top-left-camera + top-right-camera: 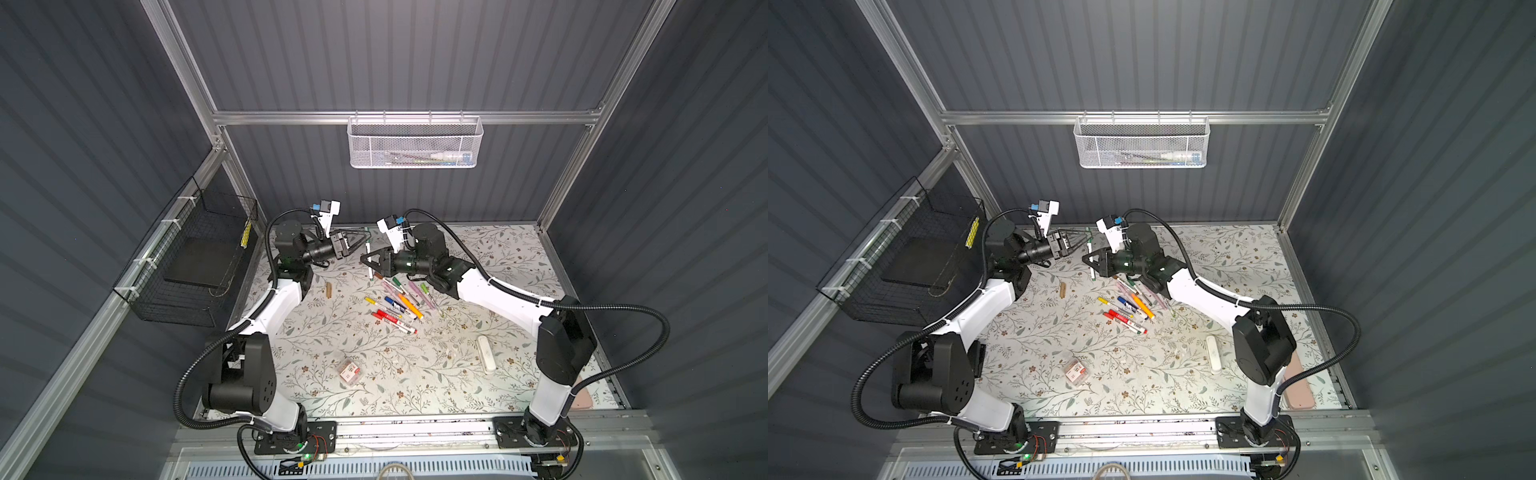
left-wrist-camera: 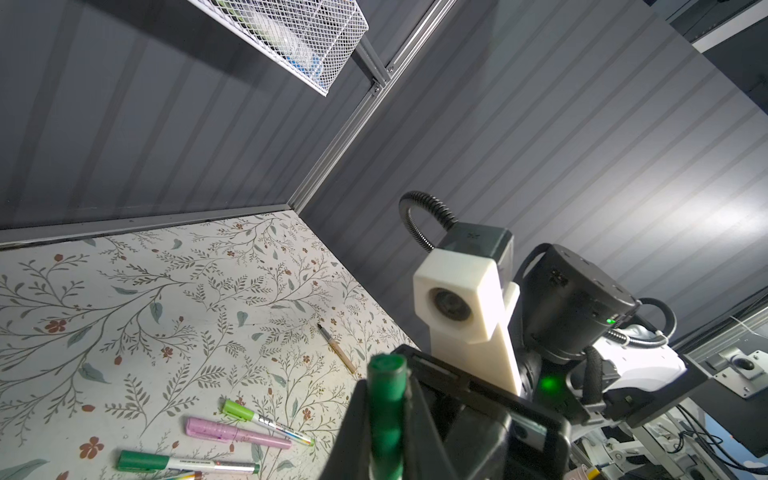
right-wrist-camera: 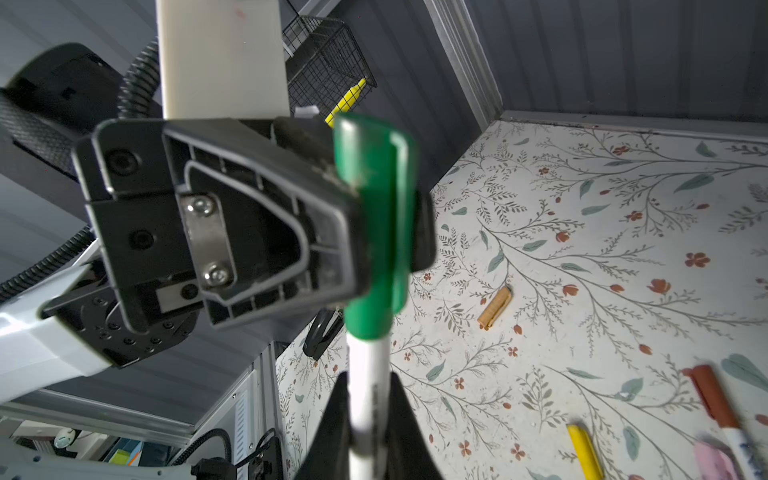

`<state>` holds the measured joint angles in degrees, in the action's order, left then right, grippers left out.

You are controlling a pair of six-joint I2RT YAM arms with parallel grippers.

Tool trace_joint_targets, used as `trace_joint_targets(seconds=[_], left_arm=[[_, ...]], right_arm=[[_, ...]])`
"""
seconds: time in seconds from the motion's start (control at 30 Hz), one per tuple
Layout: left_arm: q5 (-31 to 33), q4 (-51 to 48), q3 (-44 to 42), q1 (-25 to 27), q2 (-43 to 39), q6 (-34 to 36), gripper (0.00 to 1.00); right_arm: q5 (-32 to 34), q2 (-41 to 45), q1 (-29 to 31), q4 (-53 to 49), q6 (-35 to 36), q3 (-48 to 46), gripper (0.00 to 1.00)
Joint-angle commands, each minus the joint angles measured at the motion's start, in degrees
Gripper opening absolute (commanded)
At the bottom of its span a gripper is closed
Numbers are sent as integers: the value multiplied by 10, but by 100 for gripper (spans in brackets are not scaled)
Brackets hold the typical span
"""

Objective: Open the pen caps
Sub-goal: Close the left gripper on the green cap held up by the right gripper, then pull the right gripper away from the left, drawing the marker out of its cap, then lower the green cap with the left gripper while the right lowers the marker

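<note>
A green cap (image 3: 376, 199) is held in the air above the back of the worktop (image 1: 511, 249), between the two arms. It is pinched by the left gripper (image 2: 386, 440), whose jaws are pressed against its two sides. The cap is seen seated on the end of a white pen barrel (image 3: 368, 365), and the barrel is pinched lower down by the right gripper (image 3: 368, 432), whose jaws are closed around it. In both top views the pen is shown roughly upright between the two gripper tips, which are set close together.

A tan cap (image 1: 329, 290) is seen lying alone on the worktop, near the left arm and well apart from the rest. A cluster of capped pens (image 1: 397, 305) in several colours is spread just in front of the right gripper. A white oblong case (image 1: 486, 354) is laid nearer the right arm's base.
</note>
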<state>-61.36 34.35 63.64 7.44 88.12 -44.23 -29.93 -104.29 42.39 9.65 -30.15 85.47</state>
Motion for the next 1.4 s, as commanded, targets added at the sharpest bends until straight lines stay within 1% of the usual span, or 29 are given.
trace_joint_targets(seconds=[0.0,0.17,0.3,0.4,0.5,0.6,0.7,0.8,0.87,0.97,1.0,1.03,1.07,1.13,1.2,1.27,1.3,1.37], left_arm=[[-15,18,2,2,-7,4,0],[-8,26,8,0,-4,2,0],[-3,27,18,-4,4,-7,0],[1,35,22,-8,9,-12,0],[2,36,30,-17,12,-20,0],[9,59,25,-25,12,-28,0],[16,86,28,-41,17,-50,0],[26,90,40,-61,26,-69,0],[28,92,39,-63,28,-71,0],[41,0,41,-63,18,-17,0],[45,-51,45,-63,14,12,0],[53,-118,52,-63,10,56,0],[71,-199,61,-63,7,107,0],[133,-373,88,-61,5,223,0],[195,-485,105,-60,13,293,0],[230,-552,110,-60,28,328,0],[242,-571,109,-60,40,335,0],[266,-581,96,-60,64,333,0]], right_arm=[[2,-8,-2,-7,-11,17,0],[6,-4,-2,12,-8,-33,0],[6,2,16,126,-60,-144,0],[4,-5,43,166,-66,-190,0],[9,3,59,151,-48,-203,0],[16,13,56,141,-28,-214,0],[12,11,51,142,-37,-216,0],[12,7,50,151,-39,-218,0],[12,7,46,147,-35,-214,0],[25,27,33,121,-34,-210,0],[35,36,27,99,-28,-210,0],[50,46,21,69,-17,-209,0],[61,55,14,39,-6,-207,0],[80,73,-4,-25,18,-205,0],[96,95,-20,-84,32,-207,0],[101,122,-35,-114,46,-220,0],[126,135,-42,-127,53,-227,0],[137,152,-56,-160,68,-230,0]])
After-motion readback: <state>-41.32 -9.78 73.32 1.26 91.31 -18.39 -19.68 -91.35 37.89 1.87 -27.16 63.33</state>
